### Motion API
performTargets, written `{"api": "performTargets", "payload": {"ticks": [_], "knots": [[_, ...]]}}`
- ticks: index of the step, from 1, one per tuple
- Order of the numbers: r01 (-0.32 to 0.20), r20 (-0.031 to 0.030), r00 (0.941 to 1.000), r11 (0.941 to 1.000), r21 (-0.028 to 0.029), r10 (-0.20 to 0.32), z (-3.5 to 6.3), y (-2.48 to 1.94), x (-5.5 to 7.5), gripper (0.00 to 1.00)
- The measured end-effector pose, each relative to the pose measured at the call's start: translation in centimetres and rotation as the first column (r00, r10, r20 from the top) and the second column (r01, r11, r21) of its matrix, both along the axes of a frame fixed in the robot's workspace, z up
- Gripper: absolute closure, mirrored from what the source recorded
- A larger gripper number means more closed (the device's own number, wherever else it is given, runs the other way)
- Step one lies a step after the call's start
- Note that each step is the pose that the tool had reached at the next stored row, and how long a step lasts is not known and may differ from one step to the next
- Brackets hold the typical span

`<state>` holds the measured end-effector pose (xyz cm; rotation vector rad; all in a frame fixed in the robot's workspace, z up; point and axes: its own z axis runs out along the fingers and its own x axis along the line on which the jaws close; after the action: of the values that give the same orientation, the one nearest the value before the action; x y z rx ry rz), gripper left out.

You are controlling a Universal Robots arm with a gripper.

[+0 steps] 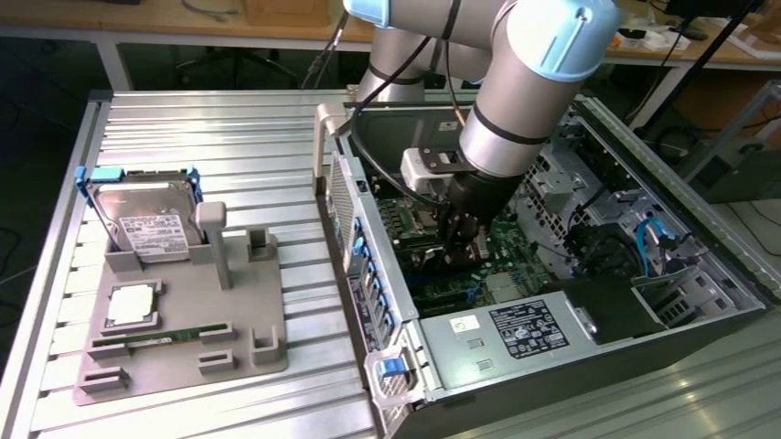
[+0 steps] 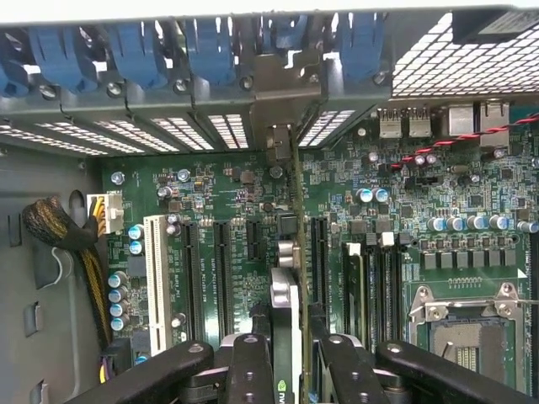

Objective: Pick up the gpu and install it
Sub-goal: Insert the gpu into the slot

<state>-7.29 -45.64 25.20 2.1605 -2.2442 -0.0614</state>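
Observation:
My gripper [image 1: 458, 245] is down inside the open computer case [image 1: 683, 302], over the green motherboard [image 1: 488, 274]. In the wrist view its two black fingers [image 2: 251, 370] are shut on the gpu [image 2: 286, 311], a thin dark card seen edge-on. The card stands upright between the black expansion slots [image 2: 221, 269], in line with one of them. Its far end with the metal bracket [image 2: 280, 139] reaches the rear slot openings of the case. I cannot tell whether the card's lower edge is touching the slot. In the exterior view the gpu [image 1: 430, 258] is mostly hidden under the gripper.
A grey fixture plate [image 1: 183, 366] on the ribbed table, at the exterior view's left, carries a hard drive in a blue frame [image 1: 144, 215], a processor chip [image 1: 132, 305] and a green memory stick [image 1: 159, 337]. Blue slot latches [image 2: 210, 50], a white slot [image 2: 154, 269] and a braided cable bundle [image 2: 59, 227] flank the card.

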Motion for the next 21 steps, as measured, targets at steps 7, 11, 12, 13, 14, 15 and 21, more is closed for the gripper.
{"api": "performTargets", "payload": {"ticks": [7,11,12,13,14,15,21], "knots": [[0.000,-0.0022,1.0000,1.0000,0.0012,0.000,0.38,-0.05,0.07,0.73],[0.000,-0.0022,1.0000,1.0000,0.0014,0.000,0.38,-0.17,0.07,0.73],[0.000,-0.0021,1.0000,1.0000,0.0014,0.000,0.38,-0.20,0.07,0.73],[0.000,-0.0022,1.0000,1.0000,0.0013,0.000,0.38,-0.21,0.07,0.73],[0.000,-0.0022,1.0000,1.0000,0.0012,0.000,0.38,-0.22,0.07,0.73],[0.000,-0.0022,1.0000,1.0000,0.0011,0.000,0.35,-0.28,0.07,0.73],[0.000,-0.0050,1.0000,1.0000,0.0001,0.000,0.22,-0.39,0.08,0.73]]}}
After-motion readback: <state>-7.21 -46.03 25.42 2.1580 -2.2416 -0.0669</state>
